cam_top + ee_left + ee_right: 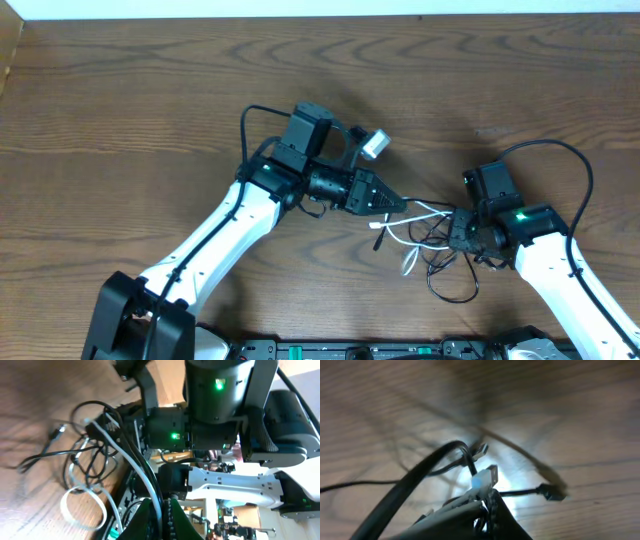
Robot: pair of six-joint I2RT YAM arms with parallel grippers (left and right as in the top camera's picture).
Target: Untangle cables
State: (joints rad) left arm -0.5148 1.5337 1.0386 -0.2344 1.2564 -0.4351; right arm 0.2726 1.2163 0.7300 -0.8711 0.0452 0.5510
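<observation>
The cables lie in a tangle on the wooden table between my two grippers. The white cable (412, 214) runs from the left gripper (399, 203) into the knot, and one end curls at the front. The black cable (452, 288) loops toward the table's front edge. In the left wrist view the left gripper (163, 521) is shut on the white cable (127, 457), with a black cord (55, 452) running beside it. The right gripper (453, 232) sits at the tangle's right side. In its wrist view the right gripper (487, 502) is shut on the white cable's plug (485, 479). A black plug (552, 492) lies just beyond.
The right arm's body (215, 405) fills the left wrist view close behind the tangle. A thick black robot wire (565, 152) arcs over the right arm. An equipment rack (350, 350) lines the table's front edge. Bare wood (150, 90) stretches to the back and left.
</observation>
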